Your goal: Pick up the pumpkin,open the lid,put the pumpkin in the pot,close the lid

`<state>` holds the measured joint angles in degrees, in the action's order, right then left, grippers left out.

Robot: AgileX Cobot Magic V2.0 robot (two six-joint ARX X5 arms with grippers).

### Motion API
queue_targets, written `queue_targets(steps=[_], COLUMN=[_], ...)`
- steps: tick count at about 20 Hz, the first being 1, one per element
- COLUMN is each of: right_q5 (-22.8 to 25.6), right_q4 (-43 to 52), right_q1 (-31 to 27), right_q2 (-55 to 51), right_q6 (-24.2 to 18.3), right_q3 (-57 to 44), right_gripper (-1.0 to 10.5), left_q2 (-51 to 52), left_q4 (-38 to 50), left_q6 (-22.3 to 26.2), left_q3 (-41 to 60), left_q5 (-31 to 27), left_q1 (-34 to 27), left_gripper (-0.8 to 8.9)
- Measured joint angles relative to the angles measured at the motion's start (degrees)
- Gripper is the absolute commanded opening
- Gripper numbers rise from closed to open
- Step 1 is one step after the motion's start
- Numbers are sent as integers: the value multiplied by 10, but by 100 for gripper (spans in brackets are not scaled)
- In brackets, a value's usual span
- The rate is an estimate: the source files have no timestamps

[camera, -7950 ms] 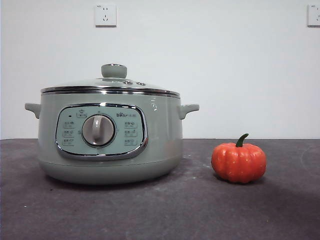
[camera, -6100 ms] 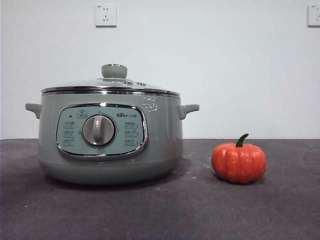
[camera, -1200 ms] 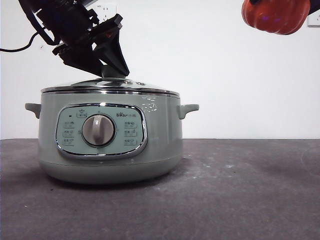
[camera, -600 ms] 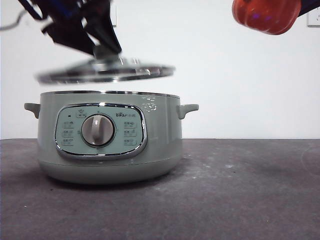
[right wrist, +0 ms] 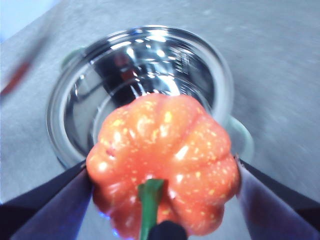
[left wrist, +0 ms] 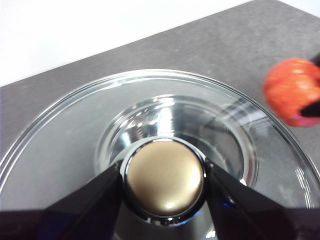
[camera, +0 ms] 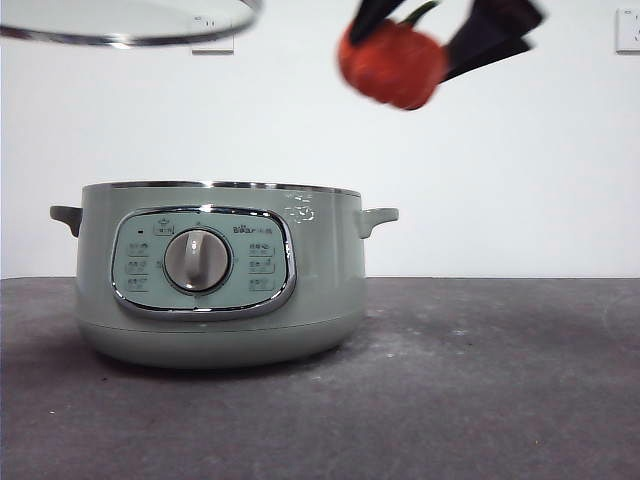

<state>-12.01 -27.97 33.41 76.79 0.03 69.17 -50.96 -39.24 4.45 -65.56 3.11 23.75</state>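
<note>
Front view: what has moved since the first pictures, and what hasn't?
The left claw took the lid by its knob and lifted it off the pot to the picture's top edge. The right claw picked the pumpkin off the table, raised it and carried it toward the pot; it now hangs high above the pot's side handle. The pot stayed put, now open.
</note>
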Motion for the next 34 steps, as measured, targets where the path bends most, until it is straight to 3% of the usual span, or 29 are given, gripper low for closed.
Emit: queue_targets(steps=[6,11,16,26,27,28,30,31,34], right_q5=[0,2,17,47,47,47,47,47,47], right_q4=[6,7,10,-39,-48,-57,-59,-59,-56], right_q1=[39,60,65,88,89,89,90,91,92], right_q2=[192,333,405,419,419,419,419,419,419], right_q6=[-14,-40,-59,-86,-87,-87,-87,-87,-86], right_q3=[173,279,283,283,283,283,283,283,283], right_gripper=[-12,-12,-12,-11,22,145,542,594,599], left_q2=[102,130,130,130,130,130,130,130,130], left_q4=[-96,-132,-140,-140,-141,-143,-150,-152,-152], left_q6=[-18,-29,-30,-30,-30,-30,-30,-30,-30], left_q3=[0,0,0,0,0,0,0,0,0], left_q5=[-33,-37,-37,-34,-34,-33,-30,-30,-30], left_q1=[0,0,0,0,0,0,0,0,0], left_gripper=[-9,-9,-9,-9,-9,-9,-9,-9,-9])
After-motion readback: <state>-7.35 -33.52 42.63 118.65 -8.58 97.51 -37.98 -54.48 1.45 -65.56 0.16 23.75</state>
